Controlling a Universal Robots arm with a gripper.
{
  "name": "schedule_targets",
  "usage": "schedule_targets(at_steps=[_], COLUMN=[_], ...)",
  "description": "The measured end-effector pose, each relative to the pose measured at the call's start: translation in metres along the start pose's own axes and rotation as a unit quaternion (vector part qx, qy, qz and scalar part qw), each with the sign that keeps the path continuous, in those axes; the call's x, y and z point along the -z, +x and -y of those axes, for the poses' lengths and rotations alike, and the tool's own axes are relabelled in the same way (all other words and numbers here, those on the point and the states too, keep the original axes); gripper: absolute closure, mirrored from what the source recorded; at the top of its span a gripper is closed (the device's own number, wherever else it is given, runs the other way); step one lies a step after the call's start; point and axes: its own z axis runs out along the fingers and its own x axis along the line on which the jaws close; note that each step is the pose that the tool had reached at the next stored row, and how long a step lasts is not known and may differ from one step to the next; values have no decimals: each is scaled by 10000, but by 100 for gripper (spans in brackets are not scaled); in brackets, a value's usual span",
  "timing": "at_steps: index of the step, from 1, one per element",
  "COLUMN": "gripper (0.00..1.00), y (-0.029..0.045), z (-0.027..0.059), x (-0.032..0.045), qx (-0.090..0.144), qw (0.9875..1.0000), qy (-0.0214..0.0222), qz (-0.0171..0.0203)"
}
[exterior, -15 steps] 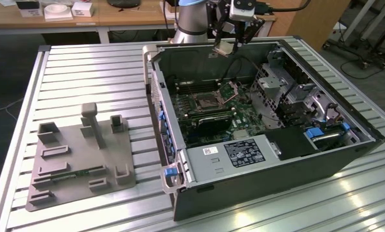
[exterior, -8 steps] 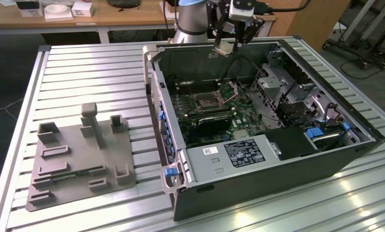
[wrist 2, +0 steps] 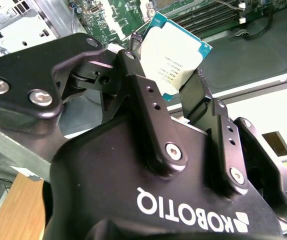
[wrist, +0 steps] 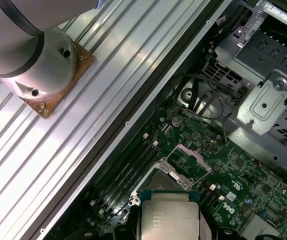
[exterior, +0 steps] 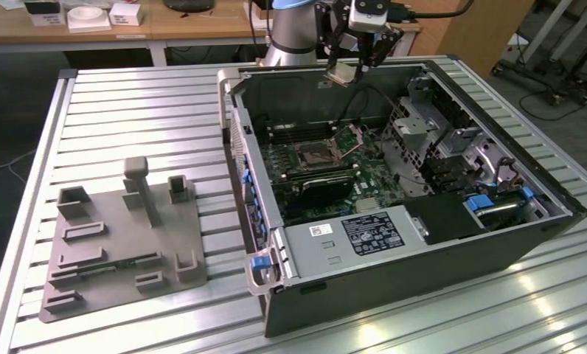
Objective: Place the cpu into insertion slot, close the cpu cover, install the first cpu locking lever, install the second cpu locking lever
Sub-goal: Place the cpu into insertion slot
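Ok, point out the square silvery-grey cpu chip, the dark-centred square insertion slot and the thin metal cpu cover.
cpu (wrist 2: 172, 55), second wrist view, middle of its metal face.
insertion slot (exterior: 307, 157), exterior view, dark centre.
cpu cover (wrist: 193, 153), first wrist view, frame bar.

Bright, sharp, glare on table (exterior: 392, 328)

The ribbed metal table (exterior: 146, 110) carries an open computer case (exterior: 402, 287) lying on its side toward the exterior view's right, a grey moulded holder (exterior: 116, 243) toward the exterior view's left, well apart from it, and the arm's base (exterior: 291, 44) at the far edge
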Motion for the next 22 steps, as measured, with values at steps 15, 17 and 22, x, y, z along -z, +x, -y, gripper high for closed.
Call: schedule_targets(at_steps=[15, 17, 22], gripper=[46, 46, 46], y=[0, 0, 0], z=[0, 0, 0], x=[0, 0, 0], qx=[-50, -65, -74], qw=[10000, 10000, 10000], qy=[-1, -1, -1], qz=[5, 6, 7])
